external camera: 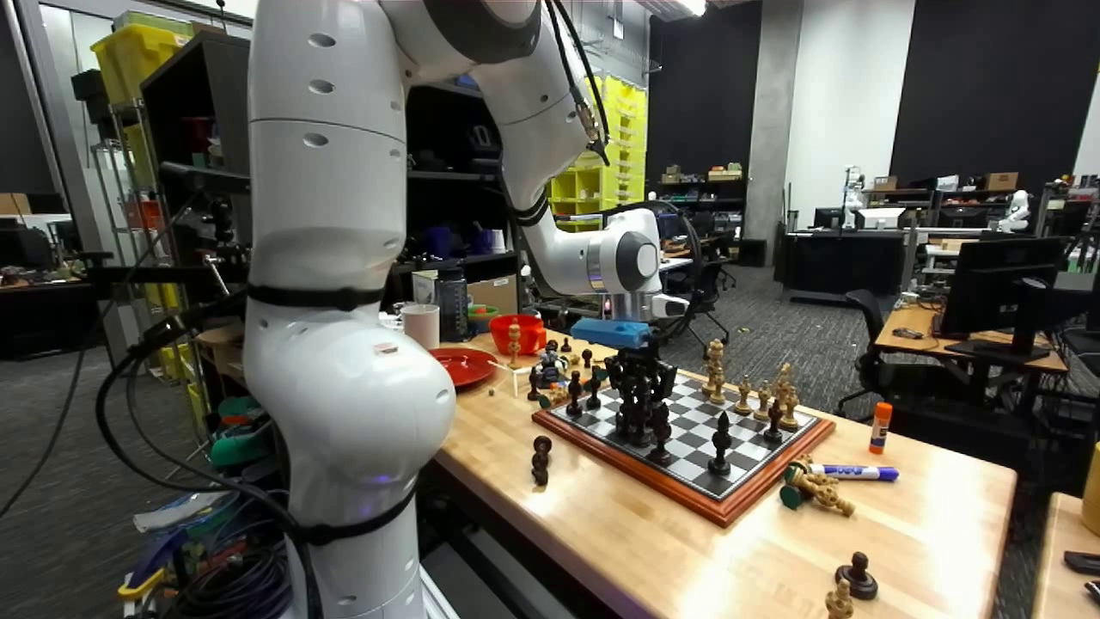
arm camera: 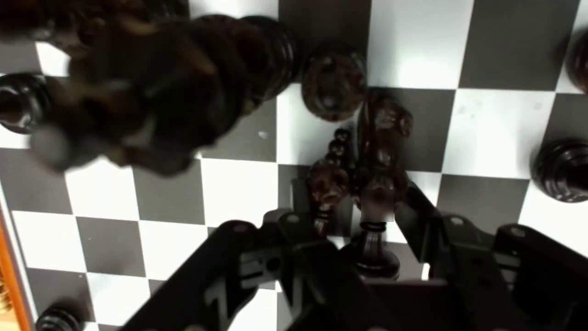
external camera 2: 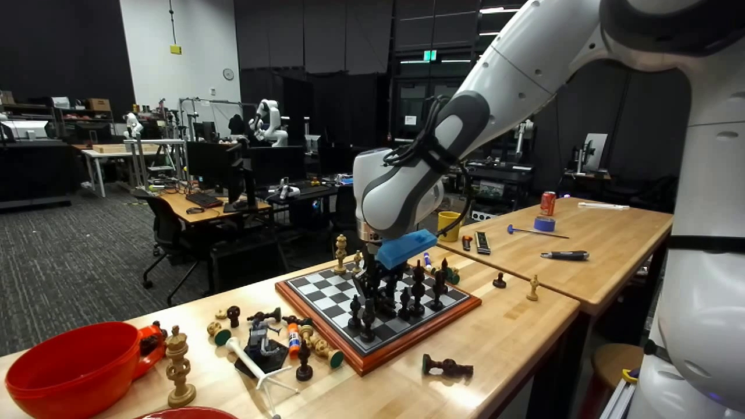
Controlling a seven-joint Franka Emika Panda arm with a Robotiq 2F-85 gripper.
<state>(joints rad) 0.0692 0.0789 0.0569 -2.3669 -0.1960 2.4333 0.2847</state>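
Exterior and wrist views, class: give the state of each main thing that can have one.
Gripper: jaws apart around two dark pieces, grip unclear
Chessboard: lying flat
One loose dark piece: on its side
Red bowl: upright
Marker: lying, apparently capped
Glue stick by marker: standing, capped

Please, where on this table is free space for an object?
Beside the chessboard, between the toppled dark chess piece and dark pawn; also at the table end, past the marker. Crowded: around the gripper, and between chessboard and red bowl.
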